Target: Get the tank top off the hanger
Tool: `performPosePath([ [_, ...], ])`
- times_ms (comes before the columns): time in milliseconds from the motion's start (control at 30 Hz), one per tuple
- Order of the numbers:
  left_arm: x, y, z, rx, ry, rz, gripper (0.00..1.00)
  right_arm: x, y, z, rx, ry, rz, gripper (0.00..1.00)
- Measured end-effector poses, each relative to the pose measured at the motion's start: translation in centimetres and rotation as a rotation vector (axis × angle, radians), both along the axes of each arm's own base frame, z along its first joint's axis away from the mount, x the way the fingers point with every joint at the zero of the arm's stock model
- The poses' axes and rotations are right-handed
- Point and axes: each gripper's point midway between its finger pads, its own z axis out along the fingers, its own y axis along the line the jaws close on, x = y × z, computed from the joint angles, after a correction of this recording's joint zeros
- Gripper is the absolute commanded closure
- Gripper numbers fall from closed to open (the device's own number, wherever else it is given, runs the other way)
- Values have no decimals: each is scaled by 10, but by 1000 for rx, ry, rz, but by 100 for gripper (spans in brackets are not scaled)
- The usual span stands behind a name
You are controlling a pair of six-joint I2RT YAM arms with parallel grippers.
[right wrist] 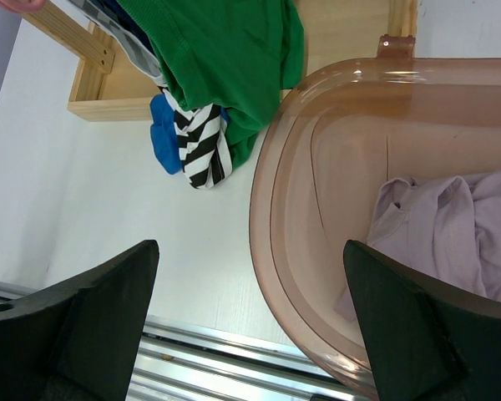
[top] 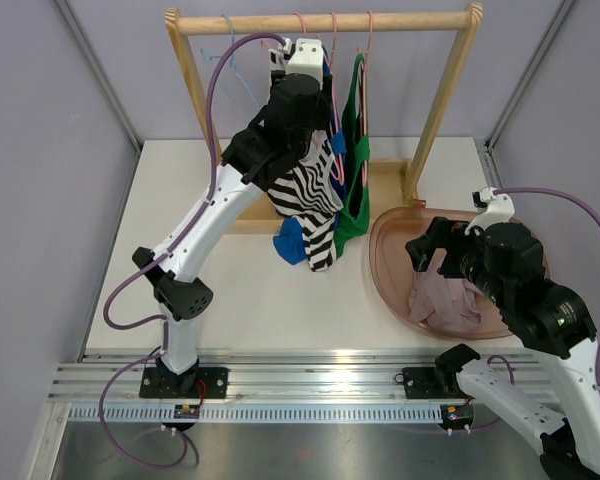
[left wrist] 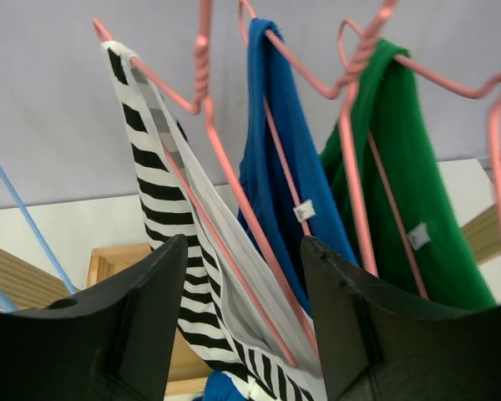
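A white bench (top: 240,300) carries a wooden clothes rack (top: 320,22) at its 12 o'clock edge and a translucent pink tub (top: 380,270) at about 4 o'clock. In the tub lies a crumpled lilac garment (top: 440,300).

Three tank tops hang side by side from the rack rail. The black-and-white striped tank top (left wrist: 146,159) is leftmost, with a blue tank top (left wrist: 271,125) beside it and a green tank top (left wrist: 401,142) to the right. Each is on a pink wire hanger (left wrist: 202,58), and their hems trail down near the rack's base.

The left arm reaches up to the rail. Its left hand (left wrist: 242,251) is spread, with one finger on either side of the striped top's strap and hanger wire. The cloth runs between the fingers and is not visibly pinched.

The right hand (right wrist: 249,246) hovers with fingers wide apart over the tub's 9 o'clock rim, gripping nothing.
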Motion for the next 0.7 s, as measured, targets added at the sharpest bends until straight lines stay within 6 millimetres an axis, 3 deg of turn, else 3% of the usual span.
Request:
performPosePath([
  [167, 20, 16, -13, 17, 23, 49, 63, 0, 1, -1, -5, 2, 9, 1],
  [433, 25, 28, -16, 31, 33, 76, 98, 2, 3, -6, -16, 15, 17, 1],
  [567, 20, 32, -12, 34, 30, 73, 100, 2, 5, -6, -12, 18, 27, 1],
  [700, 8, 39, 10, 0, 0, 51, 100, 2, 7, -7, -9, 20, 36, 2],
])
